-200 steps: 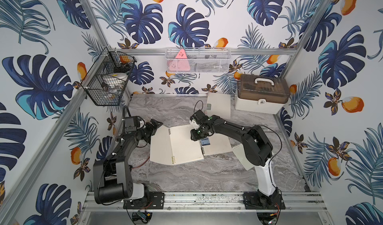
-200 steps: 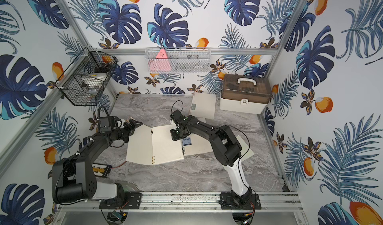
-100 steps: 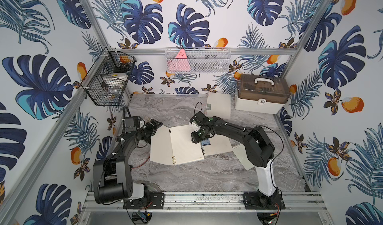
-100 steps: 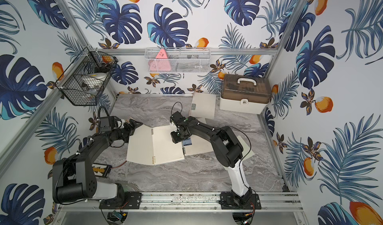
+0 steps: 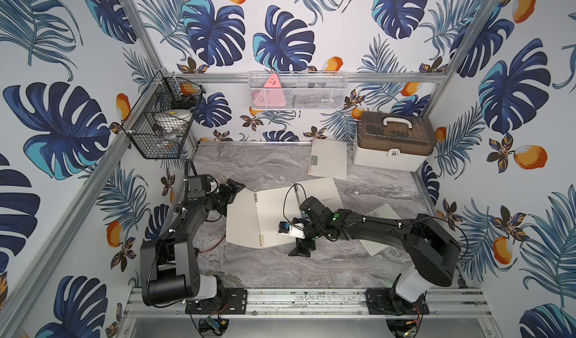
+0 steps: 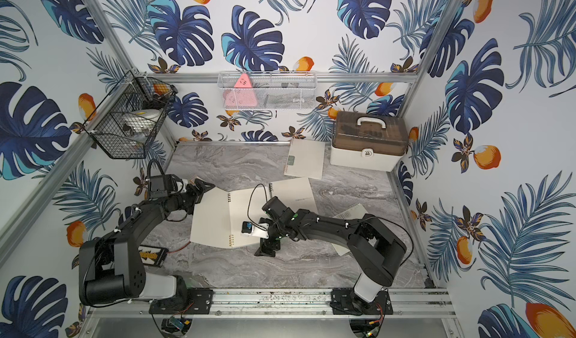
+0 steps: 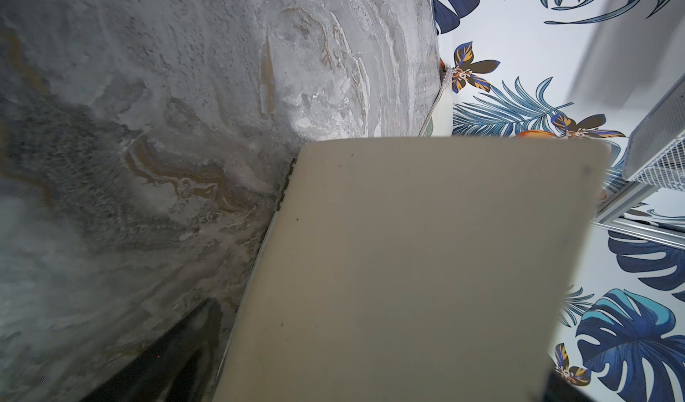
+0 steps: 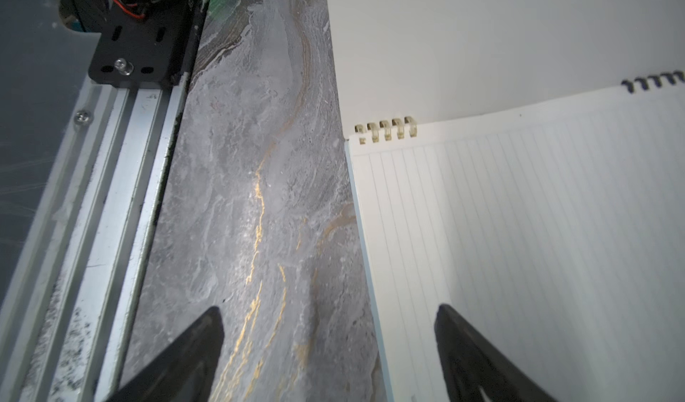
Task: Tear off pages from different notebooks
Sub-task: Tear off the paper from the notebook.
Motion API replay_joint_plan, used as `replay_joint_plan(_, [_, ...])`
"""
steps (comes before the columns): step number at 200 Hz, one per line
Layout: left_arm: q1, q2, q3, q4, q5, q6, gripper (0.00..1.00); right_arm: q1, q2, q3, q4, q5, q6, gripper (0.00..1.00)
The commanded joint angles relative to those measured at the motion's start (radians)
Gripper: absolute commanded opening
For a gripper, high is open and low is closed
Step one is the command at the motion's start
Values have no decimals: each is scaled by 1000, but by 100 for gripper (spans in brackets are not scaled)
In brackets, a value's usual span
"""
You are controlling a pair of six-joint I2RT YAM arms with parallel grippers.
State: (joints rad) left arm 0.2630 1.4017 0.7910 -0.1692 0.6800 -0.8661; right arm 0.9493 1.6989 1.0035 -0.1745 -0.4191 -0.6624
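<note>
The open notebook [image 5: 265, 218] is laid on the gray surface [image 5: 265, 268]. The left pincer [image 5: 235, 191] is spread wide at its cover edge. The right pincer [image 8: 329, 309] is spread wide over the edge of the lined page [image 8: 537, 233]; nothing is pinched.

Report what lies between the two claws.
An open cream spiral-bound notebook fills the stretch between the left claw and the right claw, seen in both top views.

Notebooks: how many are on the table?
4: the open notebook at the centre, a second notebook just to its right, a closed notebook by the white box, and one partly under the right arm. The right arm may hide another.
</note>
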Motion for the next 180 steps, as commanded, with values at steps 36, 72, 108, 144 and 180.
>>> replay_joint_plan(36, [1,1,1,14,5,-3,99,68,133,101,77,145,-122,85])
replay_joint_plan(72, [5,0,1,13,5,-2,99,91,201,161,96,204,-125,85])
replay_joint_plan(108, [3,0,-1,14,6,-2,99,95,262,224,68,244,-105,81])
replay_joint_plan(144, [5,0,-3,19,9,-4,99,96,288,237,63,257,-114,78])
replay_joint_plan(180, [5,5,-7,25,10,-7,99,95,276,217,91,242,-122,79])
